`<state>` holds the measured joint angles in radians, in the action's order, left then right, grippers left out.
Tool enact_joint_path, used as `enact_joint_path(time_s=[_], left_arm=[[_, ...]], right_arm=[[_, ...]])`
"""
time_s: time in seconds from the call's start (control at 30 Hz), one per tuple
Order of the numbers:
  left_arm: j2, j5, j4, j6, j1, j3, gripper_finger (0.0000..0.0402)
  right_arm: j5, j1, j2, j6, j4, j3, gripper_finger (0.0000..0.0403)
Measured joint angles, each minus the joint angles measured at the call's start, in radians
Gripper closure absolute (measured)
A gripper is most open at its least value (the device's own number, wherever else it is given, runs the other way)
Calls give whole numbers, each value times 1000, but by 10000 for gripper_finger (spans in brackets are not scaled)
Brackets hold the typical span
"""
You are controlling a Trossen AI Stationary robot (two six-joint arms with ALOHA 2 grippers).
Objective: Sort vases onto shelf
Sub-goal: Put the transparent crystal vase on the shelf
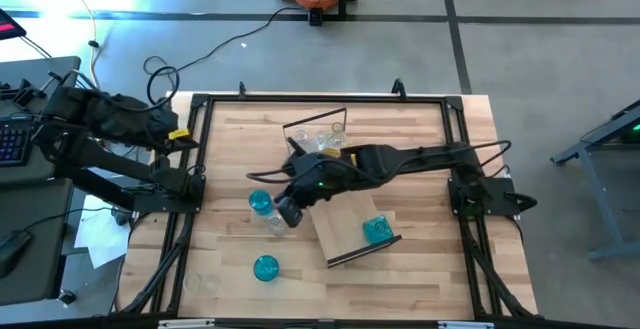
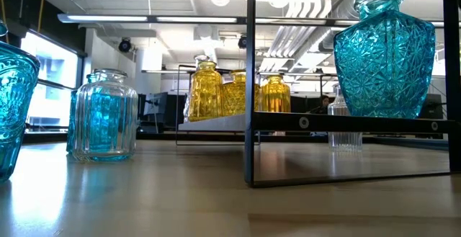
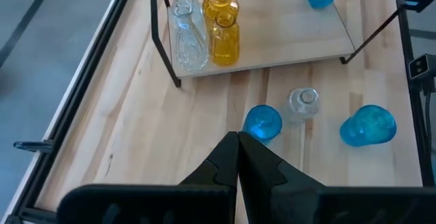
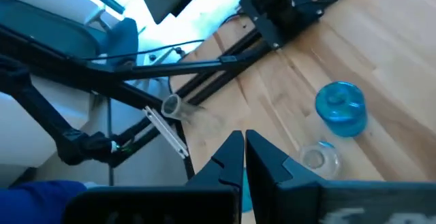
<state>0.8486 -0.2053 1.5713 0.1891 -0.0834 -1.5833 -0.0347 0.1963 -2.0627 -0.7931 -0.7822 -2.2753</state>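
Observation:
The shelf [image 1: 335, 224] is a light-wood plank with dark end frames, lying slantwise mid-table. Clear and amber vases [image 1: 326, 139] stand on its far end, and a blue vase [image 1: 376, 230] on its near end. On the tabletop stand a blue vase [image 1: 260, 201], a clear vase [image 1: 275, 221] and another blue vase [image 1: 266, 267]. My right gripper [image 1: 289, 212] reaches over the shelf to just beside the clear vase; its fingers are shut [image 4: 243, 137] on nothing. My left gripper [image 3: 238, 137] is shut and waits at the table's left edge [image 1: 183, 136].
A small clear vase stands near the table's near left corner. A black frame [image 1: 200, 104] runs around the tabletop. In the low view the amber vases [image 2: 234, 93] and a blue vase [image 2: 385, 57] stand on the raised plank.

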Motion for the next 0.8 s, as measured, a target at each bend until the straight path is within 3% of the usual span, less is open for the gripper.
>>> enact_joint_path(time_s=[0.17, 0.3, 0.4, 0.57, 0.8], left_arm=[[-13, 2, 0, -8, 0, 0, 401], [-19, 75, 0, 20, 0, 0, 400], [-12, 116, 0, 34, 0, 0, 391], [-7, 199, -3, 24, 0, 37, 366], [-31, 358, 1, -25, -26, 338, 351]], right_arm=[[79, -23, -41, 3, 42, 0, 403], [81, -35, -45, 46, 6, -5, 403], [-32, -39, -46, 99, -42, -79, 403], [-282, -47, 60, 164, -28, -55, 403], [-421, -59, 202, 200, -153, -74, 403]])
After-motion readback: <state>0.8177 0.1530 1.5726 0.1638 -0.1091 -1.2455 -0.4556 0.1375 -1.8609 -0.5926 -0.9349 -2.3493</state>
